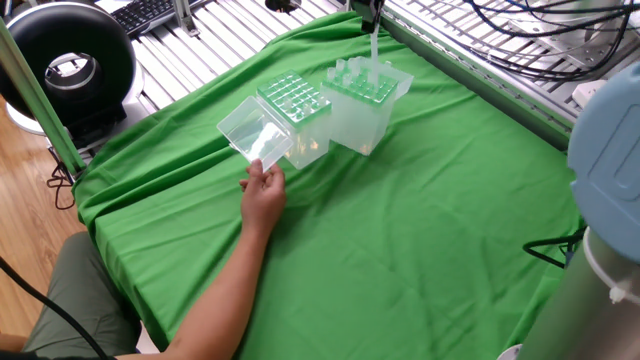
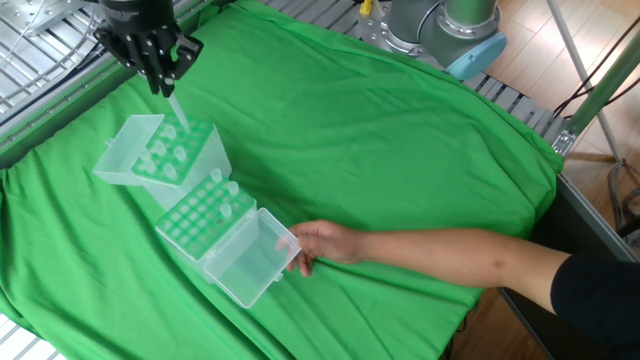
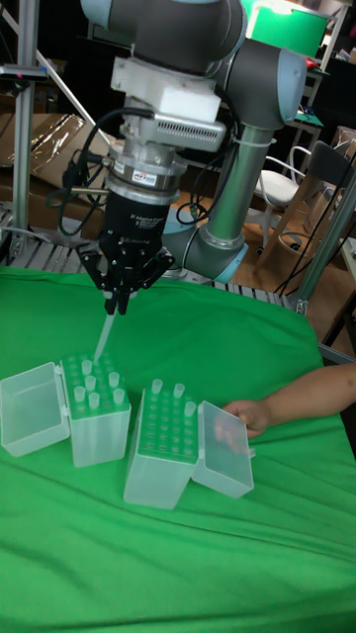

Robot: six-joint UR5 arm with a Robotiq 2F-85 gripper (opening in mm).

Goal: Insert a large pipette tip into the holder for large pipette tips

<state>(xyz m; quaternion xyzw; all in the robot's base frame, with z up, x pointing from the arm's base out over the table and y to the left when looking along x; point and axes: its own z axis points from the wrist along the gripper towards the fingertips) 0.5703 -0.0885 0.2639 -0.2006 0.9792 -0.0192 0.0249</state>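
Tall fixed view: gripper (image 3: 117, 303) clamps large pipette tip (image 3: 103, 334) tilted above holder for large pipette tips (image 3: 95, 407), at 1 o'clock, not straight for hole entry.

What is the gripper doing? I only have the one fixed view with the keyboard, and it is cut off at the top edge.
Observer: In the tall fixed view the gripper is shut on a large pipette tip.
Operator: Does it hang straight?
Observer: No, it tilts, with its lower end over the back of the holder for large pipette tips.
Operator: Anything in the shorter box?
Observer: I count three tips standing in the shorter box.
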